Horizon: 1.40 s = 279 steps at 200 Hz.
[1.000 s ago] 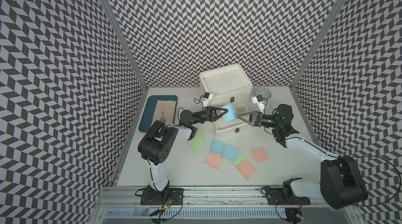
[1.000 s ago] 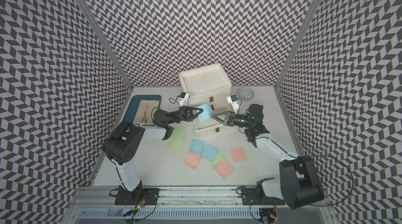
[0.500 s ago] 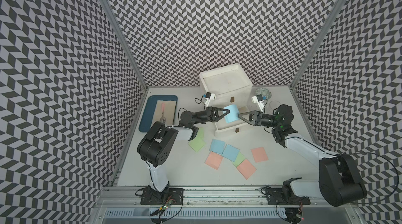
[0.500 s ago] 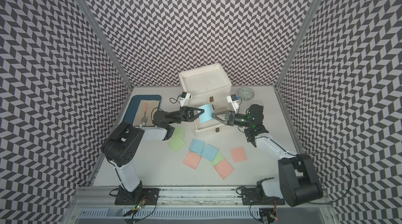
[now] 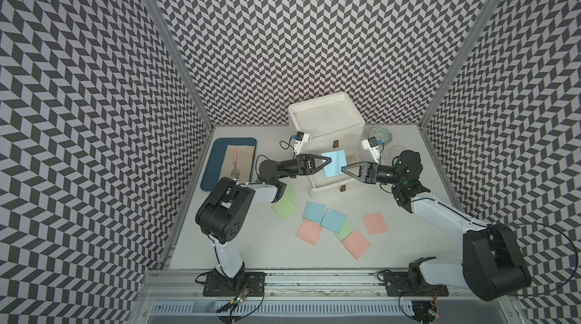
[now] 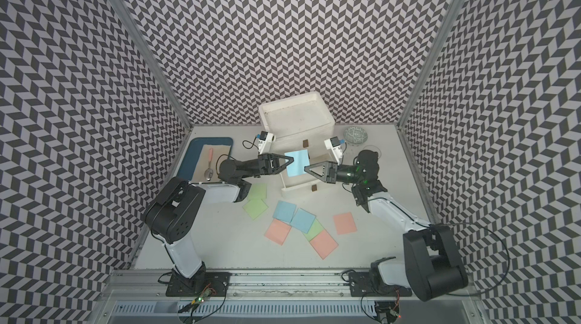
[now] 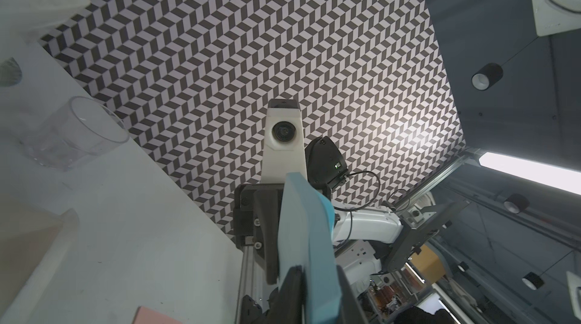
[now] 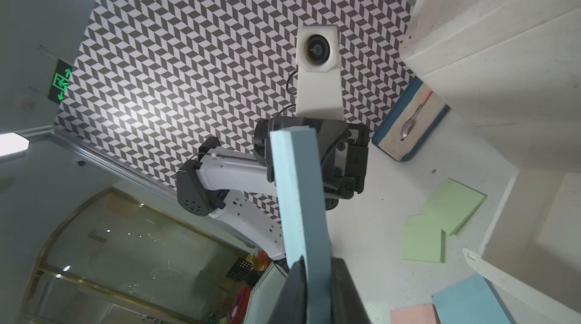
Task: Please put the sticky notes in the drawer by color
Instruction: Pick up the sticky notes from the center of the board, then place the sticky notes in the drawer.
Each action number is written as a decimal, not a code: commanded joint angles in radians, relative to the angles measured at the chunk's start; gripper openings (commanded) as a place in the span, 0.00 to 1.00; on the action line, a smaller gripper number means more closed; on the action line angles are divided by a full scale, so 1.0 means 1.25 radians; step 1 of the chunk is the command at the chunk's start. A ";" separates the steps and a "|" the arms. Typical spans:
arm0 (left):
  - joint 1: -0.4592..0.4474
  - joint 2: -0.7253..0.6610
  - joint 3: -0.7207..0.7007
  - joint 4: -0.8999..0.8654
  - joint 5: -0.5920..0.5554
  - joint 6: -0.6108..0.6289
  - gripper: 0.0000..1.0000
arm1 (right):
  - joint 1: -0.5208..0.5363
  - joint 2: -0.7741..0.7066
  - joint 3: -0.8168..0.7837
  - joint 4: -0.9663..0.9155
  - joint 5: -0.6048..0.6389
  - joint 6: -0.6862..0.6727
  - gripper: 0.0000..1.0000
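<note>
One blue sticky note (image 5: pixel 334 163) sits above the pulled-out drawer (image 5: pixel 327 191) by the far edge of the tabletop (image 5: pixel 257 244), pinched in the right gripper (image 5: pixel 343 168), while the left gripper (image 5: pixel 329 160) brackets its opposite side, seemingly looser, though I cannot tell whether it grips since the wrist view crops its fingertips.

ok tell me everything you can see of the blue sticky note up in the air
The blue sticky note is a light blue paper square; edge-on in the wrist views it looks like a thin pad. It is held in the air over the open drawer, right gripper jaws shut on one edge, left gripper jaws around the opposite one.
</note>
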 commanded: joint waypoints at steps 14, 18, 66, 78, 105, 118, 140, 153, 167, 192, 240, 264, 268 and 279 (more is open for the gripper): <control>0.025 -0.030 -0.027 -0.030 0.015 0.056 0.49 | -0.010 -0.019 0.024 -0.058 0.012 -0.058 0.15; 0.031 -0.035 -0.032 -0.043 0.015 0.066 0.51 | -0.015 -0.018 0.024 -0.070 0.018 -0.062 0.15; 0.081 -0.212 -0.052 -0.626 -0.084 0.486 0.54 | -0.104 0.023 0.014 -0.282 0.161 -0.165 0.15; 0.074 -0.266 -0.029 -0.829 -0.176 0.637 0.55 | -0.108 0.047 0.017 -0.312 0.210 -0.189 0.15; 0.078 -0.344 -0.023 -1.023 -0.319 0.800 0.55 | -0.108 0.107 0.034 -0.321 0.270 -0.206 0.14; 0.081 -0.366 -0.039 -1.044 -0.351 0.827 0.55 | -0.107 0.135 0.048 -0.318 0.288 -0.204 0.14; 0.080 -0.376 -0.067 -1.050 -0.367 0.850 0.55 | -0.107 0.176 0.093 -0.341 0.300 -0.224 0.16; 0.080 -0.374 -0.077 -1.049 -0.364 0.860 0.55 | -0.108 0.191 0.121 -0.386 0.337 -0.249 0.17; 0.080 -0.374 -0.096 -1.028 -0.361 0.858 0.55 | -0.108 0.205 0.142 -0.425 0.374 -0.269 0.22; 0.075 -0.380 -0.142 -0.960 -0.348 0.846 0.56 | -0.110 0.229 0.162 -0.463 0.392 -0.285 0.37; 0.073 -0.416 -0.197 -0.930 -0.387 0.866 0.56 | -0.102 0.140 0.173 -0.574 0.541 -0.369 0.53; 0.072 -0.429 -0.224 -0.911 -0.406 0.869 0.56 | -0.006 0.045 0.178 -0.670 0.654 -0.465 0.56; 0.072 -0.429 -0.226 -0.911 -0.407 0.870 0.56 | 0.027 0.032 0.177 -0.684 0.680 -0.483 0.57; 0.072 -0.430 -0.233 -0.904 -0.406 0.871 0.56 | 0.127 0.001 0.157 -0.711 0.751 -0.513 0.60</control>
